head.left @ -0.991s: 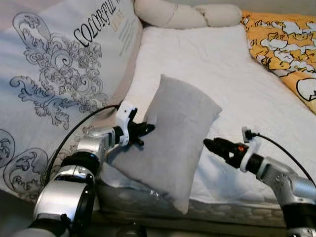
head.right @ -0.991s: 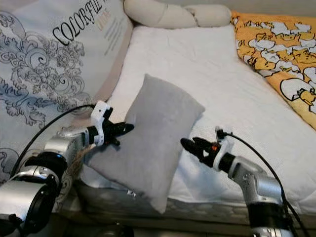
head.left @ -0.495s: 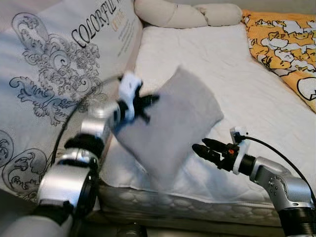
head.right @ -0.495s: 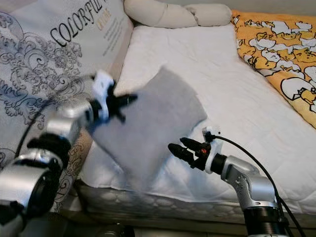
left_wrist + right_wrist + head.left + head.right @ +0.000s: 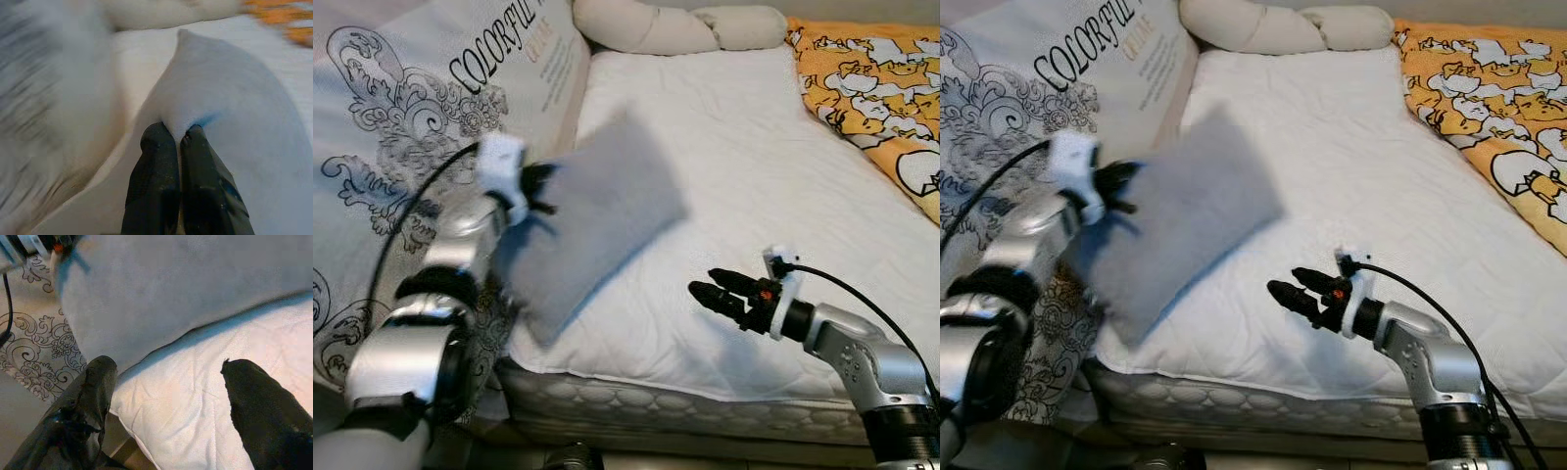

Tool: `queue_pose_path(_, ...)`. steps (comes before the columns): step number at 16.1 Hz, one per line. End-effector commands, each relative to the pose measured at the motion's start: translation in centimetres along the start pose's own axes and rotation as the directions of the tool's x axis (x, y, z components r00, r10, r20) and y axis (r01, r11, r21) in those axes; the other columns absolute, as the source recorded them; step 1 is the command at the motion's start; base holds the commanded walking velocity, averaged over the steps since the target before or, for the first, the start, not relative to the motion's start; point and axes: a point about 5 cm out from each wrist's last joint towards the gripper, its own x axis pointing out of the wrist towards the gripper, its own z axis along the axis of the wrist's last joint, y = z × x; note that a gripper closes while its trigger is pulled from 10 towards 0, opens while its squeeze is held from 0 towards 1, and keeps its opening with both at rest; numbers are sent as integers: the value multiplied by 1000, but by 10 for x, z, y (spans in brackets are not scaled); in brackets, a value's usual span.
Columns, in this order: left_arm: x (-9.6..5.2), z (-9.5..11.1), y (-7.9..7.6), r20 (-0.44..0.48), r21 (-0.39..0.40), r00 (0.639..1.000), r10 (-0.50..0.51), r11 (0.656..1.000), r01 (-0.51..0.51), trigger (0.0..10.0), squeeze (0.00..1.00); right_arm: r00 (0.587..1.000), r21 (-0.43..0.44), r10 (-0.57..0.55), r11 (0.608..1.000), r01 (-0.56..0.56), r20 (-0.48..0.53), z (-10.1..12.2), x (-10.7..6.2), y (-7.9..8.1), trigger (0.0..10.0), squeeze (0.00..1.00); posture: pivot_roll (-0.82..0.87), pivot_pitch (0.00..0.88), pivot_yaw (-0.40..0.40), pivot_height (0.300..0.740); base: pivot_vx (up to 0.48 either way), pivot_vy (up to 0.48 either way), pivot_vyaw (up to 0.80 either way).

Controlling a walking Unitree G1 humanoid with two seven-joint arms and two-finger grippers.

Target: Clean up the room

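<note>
The left gripper (image 5: 177,139) is pinching the grey pillow's (image 5: 597,211) edge, holding it above the white bed's (image 5: 773,166) left side. The right gripper (image 5: 710,287), fingers spread, is hovering over the mattress nearby.

Pillow (image 5: 587,215) over mattress (image 5: 764,166), duvet (image 5: 411,127) at left.

**Around the bed, from my console**

I see a white quilted mattress (image 5: 734,166) filling most of my forward view. A long cream bolster pillow (image 5: 666,24) lies across its far end. An orange blanket with a white cartoon print (image 5: 871,83) covers the right side. On the left, a pale duvet with grey scrollwork and the lettering "COLORFUL" (image 5: 421,108) rises beside the mattress.
</note>
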Motion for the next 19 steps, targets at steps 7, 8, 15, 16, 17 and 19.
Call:
queue_pose_path(7,-35,-37,58,-129,-173,906,402,891,-420,0,0,999,-36,31,999,-31,5,11,9,5,10000,0,5,0,68,740,0,0,0)
queue_pose_path(8,-35,-38,57,-129,-173,908,399,892,-417,0,0,999,-36,32,999,-32,5,11,9,5,10000,0,5,0,68,740,0,0,0)
queue_pose_path(15,-25,-12,43,57,29,958,281,959,-283,10000,1000,999,-40,49,998,-49,0,8,10,9,10000,0,1,0,68,740,0,0,0)
queue_pose_path(16,-24,-4,41,102,53,961,256,964,-262,10000,1000,999,-39,47,998,-47,2,8,9,9,10000,0,1,0,67,740,0,0,0)
queue_pose_path(17,-21,9,37,169,88,963,212,970,-229,10000,0,999,-38,45,998,-44,5,8,8,9,10000,0,4,0,64,740,0,0,0)
queue_pose_path(19,-17,30,23,271,122,957,106,982,-144,10000,0,998,-43,54,998,-54,11,9,5,12,10000,0,5,0,62,740,0,0,0)
